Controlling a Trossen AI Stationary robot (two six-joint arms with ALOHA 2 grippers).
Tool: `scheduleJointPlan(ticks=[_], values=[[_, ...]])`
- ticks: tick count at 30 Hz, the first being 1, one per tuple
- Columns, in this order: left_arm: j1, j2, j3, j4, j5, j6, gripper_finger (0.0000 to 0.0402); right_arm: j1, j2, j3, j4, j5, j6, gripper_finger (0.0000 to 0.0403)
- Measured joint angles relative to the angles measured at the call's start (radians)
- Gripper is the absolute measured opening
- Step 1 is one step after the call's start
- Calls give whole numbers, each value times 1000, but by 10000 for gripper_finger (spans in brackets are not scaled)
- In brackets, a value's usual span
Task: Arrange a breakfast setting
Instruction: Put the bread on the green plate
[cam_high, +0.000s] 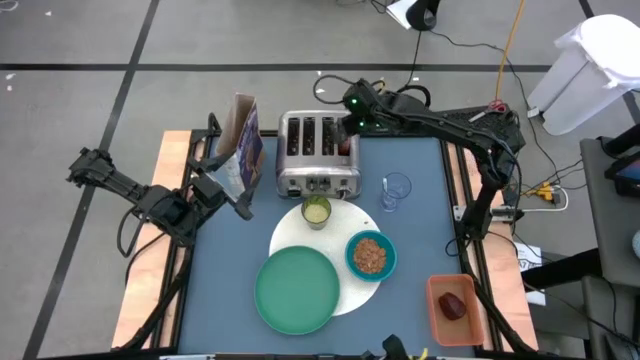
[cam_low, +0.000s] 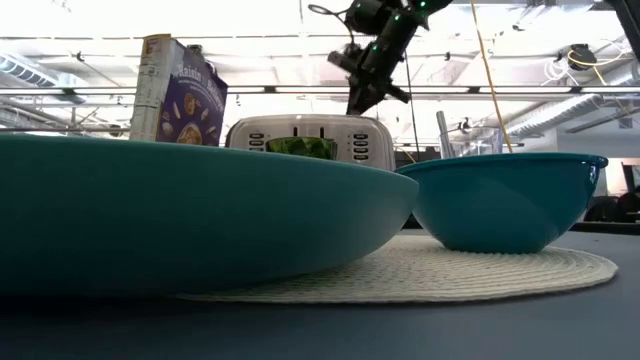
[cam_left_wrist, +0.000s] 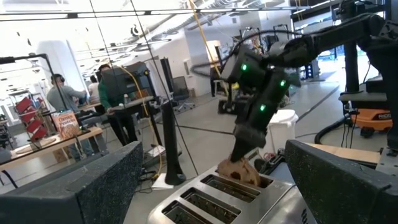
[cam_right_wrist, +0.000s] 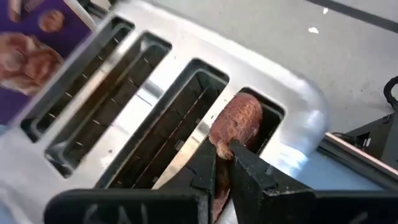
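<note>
A: Quick count, left to right?

B: 1 left gripper at the table's left edge, fingers wide apart, nothing in them. 1 purple cereal box near the back-left corner. 1 silver toaster, 4 slots, mid-back. 1 yellow-green cup just in front of it, on the back rim of 1 white disc. On that disc: 1 green plate toward the front edge, 1 teal bowl w/ brownish stuff inside. 1 clear glass right of the toaster. 1 dark red fruit in an orange tray at the front-right corner.

A: Right gripper?

B: Right gripper is over the toaster's rightmost slot, fingers clamped on the brown pastry, which stands partly inside the slot.

A: Anything hard to see?

B: Pastry's lower part is hidden by the slot. From above the arm covers it. Spoon: can't make one out. Low view: plate and bowl block most of the table.
</note>
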Motion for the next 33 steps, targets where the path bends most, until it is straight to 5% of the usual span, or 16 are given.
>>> scheduleJointPlan(ticks=[18,33], values=[[0,0,0,0,0,-12,395,35,-208,2,59,-3,0,26],[89,5,0,1,1,-380,395,99,-238,2,95,-6,-4,26]])
